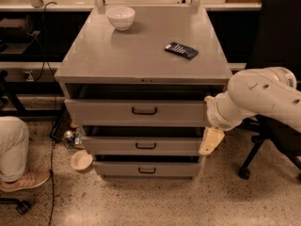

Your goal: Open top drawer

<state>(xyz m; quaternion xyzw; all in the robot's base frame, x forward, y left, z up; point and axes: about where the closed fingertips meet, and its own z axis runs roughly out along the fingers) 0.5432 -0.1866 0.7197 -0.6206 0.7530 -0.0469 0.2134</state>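
Hanging just beside the right front corner of the grey cabinet [141,55], the gripper [211,141] points down toward the floor at the end of a white arm [258,98] that reaches in from 3 o'clock. It is fully open, and it holds nothing that can be seen. It sits level with the right end of the middle drawer [113,145], at about 4 o'clock from the top drawer [103,112] and well apart from that drawer's dark bar handle [144,110]. The top drawer lies directly under the cabinet top, its tall grey front standing slightly forward with a dark gap above it. The bottom drawer [117,169] sits lowest, at 6 o'clock. On the cabinet top, a white bowl [120,17] rests toward 11 o'clock and a dark flat device [181,50] lies toward 2 o'clock. A black chair [277,36] stands behind the arm on the right. At 8 o'clock a person's leg [11,142] and shoe [23,179] show, with a small bowl [81,160] on the speckled floor [155,201] near the cabinet's lower left corner.
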